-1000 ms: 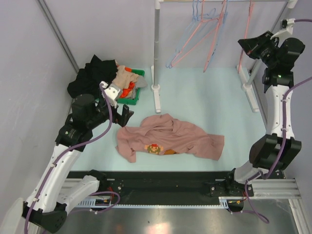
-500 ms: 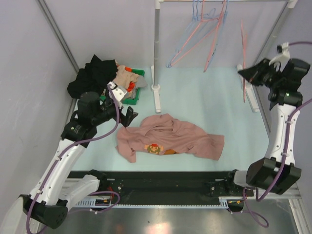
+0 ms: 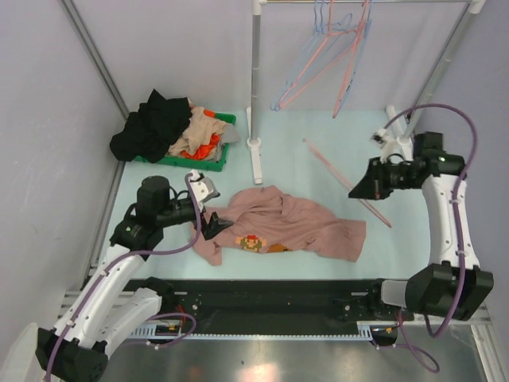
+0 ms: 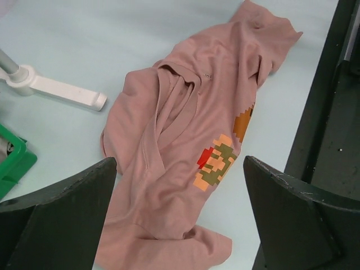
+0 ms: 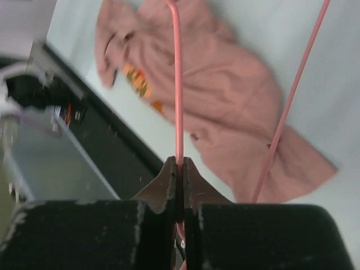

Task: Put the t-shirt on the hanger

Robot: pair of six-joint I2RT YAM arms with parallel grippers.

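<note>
The dusty-pink t-shirt (image 3: 286,223) lies crumpled on the pale table, its pixel figure (image 3: 252,242) facing up. In the left wrist view the t-shirt (image 4: 180,118) fills the middle, with the print (image 4: 216,166) between the fingers. My left gripper (image 3: 213,224) hovers open over the shirt's left end, nothing between its fingers (image 4: 56,214). My right gripper (image 3: 359,188) is shut on the thin pink hanger (image 3: 342,179), held slanted above the shirt's right side. In the right wrist view the hanger's wire (image 5: 178,84) runs straight out of the shut gripper (image 5: 179,169) over the t-shirt (image 5: 225,73).
A green bin (image 3: 219,159) heaped with black, beige and orange clothes sits at the back left. The white rack post (image 3: 255,79) and its foot (image 4: 62,90) stand behind the shirt. Blue and pink hangers (image 3: 318,56) hang on the rail. A black rail (image 3: 270,290) borders the near edge.
My right arm has swung down from the rack with the hanger, leftwards towards the shirt. My left arm has moved over the shirt's left end, still open.
</note>
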